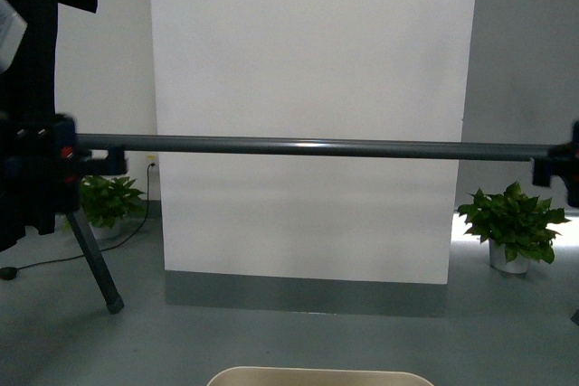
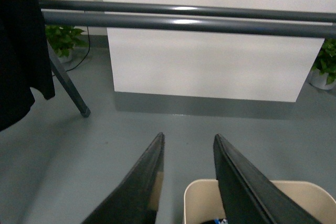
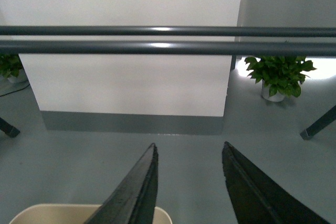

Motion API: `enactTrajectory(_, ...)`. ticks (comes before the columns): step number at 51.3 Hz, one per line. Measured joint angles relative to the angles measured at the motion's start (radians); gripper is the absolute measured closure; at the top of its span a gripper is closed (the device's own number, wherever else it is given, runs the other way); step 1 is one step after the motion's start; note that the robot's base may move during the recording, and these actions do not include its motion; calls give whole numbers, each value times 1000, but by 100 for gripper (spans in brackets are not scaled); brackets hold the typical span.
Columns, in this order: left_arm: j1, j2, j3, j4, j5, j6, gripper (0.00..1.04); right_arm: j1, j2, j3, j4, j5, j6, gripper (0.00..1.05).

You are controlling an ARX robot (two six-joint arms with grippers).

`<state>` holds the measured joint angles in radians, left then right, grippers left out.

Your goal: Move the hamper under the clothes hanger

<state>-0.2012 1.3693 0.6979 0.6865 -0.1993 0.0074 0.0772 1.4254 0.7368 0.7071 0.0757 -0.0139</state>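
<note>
Both grippers, left [image 2: 188,139] and right [image 3: 190,149], hung open, empty, above the hamper [image 1: 318,376], rack [image 1: 317,146] just ahead.

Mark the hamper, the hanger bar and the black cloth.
hamper [image 1: 318,375]: front view, rim at the near edge.
clothes hanger [image 1: 317,146]: front view, middle of the horizontal bar.
black cloth [image 2: 18,51]: left wrist view, hanging fabric.

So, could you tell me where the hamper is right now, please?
In the front view only the hamper's rim shows, at the bottom centre on the floor, nearer the robot than the hanger's bar. Both wrist views show its rim just beneath the open grippers.
</note>
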Motion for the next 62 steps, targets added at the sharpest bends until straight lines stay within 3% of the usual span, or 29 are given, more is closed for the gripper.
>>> enactTrajectory(12, 38, -105, -190, 64, 47, -6, 102, -16, -101, -195, 71, -17, 2, 95)
enactTrajectory(16, 51, -136, -236, 77, 56, -8, 101, -21, -132, -244, 86, -19, 2, 103)
enactTrajectory(22, 74, -198, -317, 96, 74, -8, 101, -53, -195, -330, 108, -71, 3, 103)
enactTrajectory(37, 127, -390, -505, 93, 130, -8, 101, -77, -388, -528, 113, -74, 3, 103)
enactTrajectory(41, 172, -433, -534, 78, 192, -8, 101, -77, -430, -558, 100, -74, 3, 103)
enactTrajectory(62, 199, -618, -619, -23, 200, -8, 101, -77, -619, -653, 2, -74, 3, 103)
